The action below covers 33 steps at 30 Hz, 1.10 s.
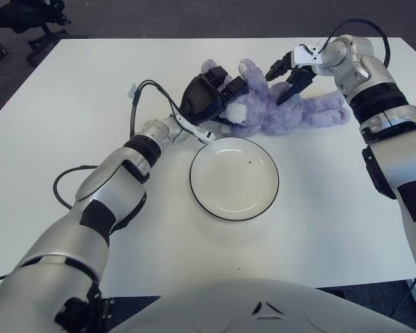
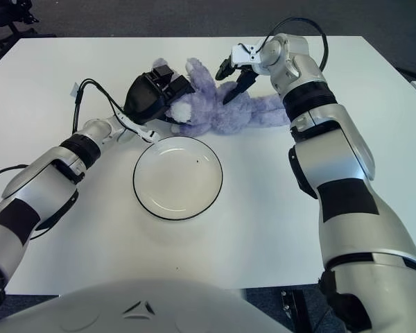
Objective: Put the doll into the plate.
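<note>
A purple plush doll lies on its side on the white table, just beyond the plate, head to the left. The white plate with a dark rim is empty. My left hand is at the doll's head, its black fingers curled around the head and ear. My right hand hovers over the doll's upper body with fingers spread, the tips close to or just touching the plush. In the right eye view the doll shows between the same two hands.
A black cable with a white tag loops off my left forearm onto the table. The table's far edge runs just behind the doll; an office chair base stands on the dark floor beyond.
</note>
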### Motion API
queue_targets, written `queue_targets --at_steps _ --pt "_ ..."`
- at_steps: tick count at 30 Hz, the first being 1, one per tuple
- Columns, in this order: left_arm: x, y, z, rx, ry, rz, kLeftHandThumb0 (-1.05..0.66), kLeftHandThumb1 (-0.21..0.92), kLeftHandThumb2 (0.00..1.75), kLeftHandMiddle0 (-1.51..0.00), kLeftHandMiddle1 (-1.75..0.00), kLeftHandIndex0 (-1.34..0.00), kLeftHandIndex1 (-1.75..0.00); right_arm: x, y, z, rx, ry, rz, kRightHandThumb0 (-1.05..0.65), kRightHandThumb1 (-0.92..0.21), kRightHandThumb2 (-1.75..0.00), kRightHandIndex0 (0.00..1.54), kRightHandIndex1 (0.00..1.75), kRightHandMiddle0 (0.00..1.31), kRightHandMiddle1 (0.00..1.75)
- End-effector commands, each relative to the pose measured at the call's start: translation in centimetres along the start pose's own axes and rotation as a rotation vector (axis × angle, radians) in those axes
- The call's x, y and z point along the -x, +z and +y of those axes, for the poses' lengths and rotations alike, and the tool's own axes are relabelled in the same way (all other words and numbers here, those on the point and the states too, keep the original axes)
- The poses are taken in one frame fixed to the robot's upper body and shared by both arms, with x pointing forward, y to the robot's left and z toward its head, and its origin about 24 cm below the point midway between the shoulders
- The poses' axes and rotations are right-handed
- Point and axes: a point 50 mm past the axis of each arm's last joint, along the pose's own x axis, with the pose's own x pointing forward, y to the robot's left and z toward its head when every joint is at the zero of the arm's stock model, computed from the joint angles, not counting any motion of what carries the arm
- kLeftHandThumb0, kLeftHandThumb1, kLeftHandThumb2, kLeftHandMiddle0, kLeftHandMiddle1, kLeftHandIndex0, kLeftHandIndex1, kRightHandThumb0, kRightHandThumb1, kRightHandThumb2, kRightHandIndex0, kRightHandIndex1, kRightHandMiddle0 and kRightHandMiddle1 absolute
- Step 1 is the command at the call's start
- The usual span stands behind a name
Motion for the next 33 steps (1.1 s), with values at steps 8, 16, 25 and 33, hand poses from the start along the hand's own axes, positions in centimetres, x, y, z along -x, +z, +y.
queue_targets --at_steps 8,16,25,33 --pt "-1.5 -0.4 0.7 -0.101 0.065 -0.079 -0.40 0.60 0.68 -0.98 -1.75 -0.68 -1.38 -0.1 0.8 0.2 0.012 0.172 -0.016 -0.52 -0.83 -0.01 0.54 0.02 0.32 0.02" --pt "-1.5 -0.5 0.7 -0.107 0.069 -0.082 -0.41 0.56 0.75 -0.99 -1.75 -0.66 -1.41 0.0 1.0 0.6 0.056 0.254 -0.057 -0.48 -0.84 -0.01 0.57 0.01 0.34 0.02" --pt "-1.6 -0.7 0.8 -0.110 0.069 -0.086 -0.41 0.55 0.77 -0.99 -1.75 -0.66 -1.42 0.1 1.3 1.2 0.113 0.361 -0.096 -0.45 -0.85 -0.01 0.58 0.01 0.35 0.01" --pt "-1.6 -0.7 0.8 -0.112 0.070 -0.085 -0.41 0.54 0.80 -1.00 -1.75 -0.67 -1.43 0.0 1.4 1.6 0.134 0.413 -0.111 -0.45 -0.86 -0.01 0.59 0.01 0.35 0.01"
